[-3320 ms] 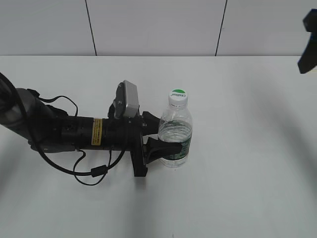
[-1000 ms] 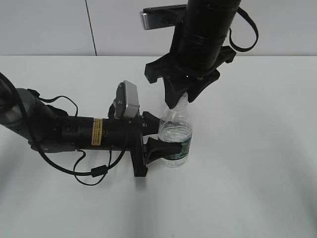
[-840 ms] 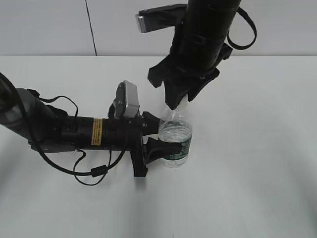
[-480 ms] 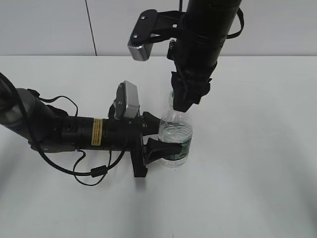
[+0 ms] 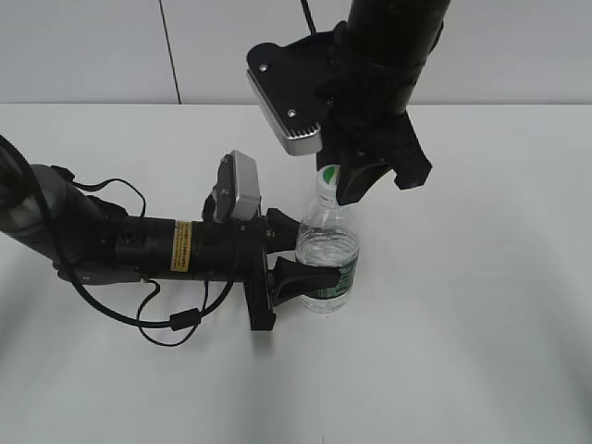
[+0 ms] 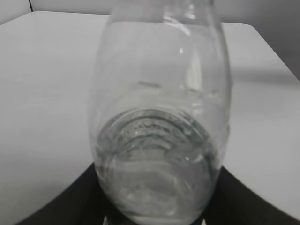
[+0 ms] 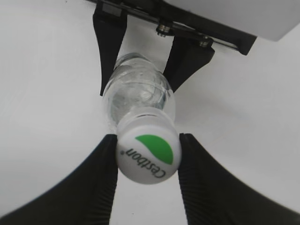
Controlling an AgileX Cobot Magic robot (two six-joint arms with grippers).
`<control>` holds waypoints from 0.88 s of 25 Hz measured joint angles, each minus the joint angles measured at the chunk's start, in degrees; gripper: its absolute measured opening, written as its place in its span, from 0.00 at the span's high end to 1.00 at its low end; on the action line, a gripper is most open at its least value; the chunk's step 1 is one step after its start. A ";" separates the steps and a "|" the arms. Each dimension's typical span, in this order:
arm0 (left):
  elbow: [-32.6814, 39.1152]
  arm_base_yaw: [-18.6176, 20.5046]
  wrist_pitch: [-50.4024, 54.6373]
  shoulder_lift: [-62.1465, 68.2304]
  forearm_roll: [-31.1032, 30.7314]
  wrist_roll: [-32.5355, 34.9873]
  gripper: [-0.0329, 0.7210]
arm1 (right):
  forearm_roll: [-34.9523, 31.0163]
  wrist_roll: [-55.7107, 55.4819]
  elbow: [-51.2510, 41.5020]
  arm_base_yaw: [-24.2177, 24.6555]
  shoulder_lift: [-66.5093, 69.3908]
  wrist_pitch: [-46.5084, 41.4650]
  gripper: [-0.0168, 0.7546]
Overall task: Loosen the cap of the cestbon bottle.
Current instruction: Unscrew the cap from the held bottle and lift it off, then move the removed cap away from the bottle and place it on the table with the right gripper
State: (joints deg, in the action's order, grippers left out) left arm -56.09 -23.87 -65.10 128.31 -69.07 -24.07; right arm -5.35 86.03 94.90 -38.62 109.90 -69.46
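the right gripper has turned about the bottle, clenched on the cap, probably loosening it; the left gripper grasps the bottle

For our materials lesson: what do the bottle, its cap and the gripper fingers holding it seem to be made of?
Cestbon bottle: clear, glossy thin plastic, likely; water shows through. Cap: opaque white plastic, smooth, printed green. Right gripper fingers: matte black, finely ridged, probably moulded or printed plastic.
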 joint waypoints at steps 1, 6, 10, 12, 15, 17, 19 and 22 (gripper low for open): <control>0.00 0.00 0.00 0.00 0.00 0.00 0.49 | 0.00 0.85 0.15 0.00 0.00 0.00 0.58; -0.02 0.00 -0.32 0.00 0.17 0.00 0.49 | 0.05 2.38 2.10 0.00 0.49 -1.14 0.58; -0.02 0.00 0.10 0.00 0.19 -0.25 0.49 | -1.28 2.59 5.95 0.00 0.17 -0.84 0.58; -0.02 0.00 0.10 0.00 0.19 -0.25 0.49 | -2.19 2.59 7.36 0.00 0.13 -0.70 0.58; -0.02 0.00 0.10 0.00 0.13 -0.25 0.49 | -2.51 1.96 8.05 -0.06 -0.05 -0.71 0.58; -0.02 0.00 0.03 0.00 0.13 -0.25 0.49 | -2.51 -1.33 8.11 -0.06 -0.49 -0.71 0.58; -0.02 0.00 0.10 0.00 0.13 -0.25 0.49 | -2.56 -10.84 8.11 -0.06 -1.10 -0.71 0.58; -0.02 0.00 0.10 0.00 0.13 -0.25 0.49 | -2.69 -33.84 8.16 -0.06 -1.92 -0.71 0.58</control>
State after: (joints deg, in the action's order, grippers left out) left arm -56.11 -23.87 -65.00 128.31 -68.94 -24.31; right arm -8.04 52.19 103.06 -38.67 107.98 -70.17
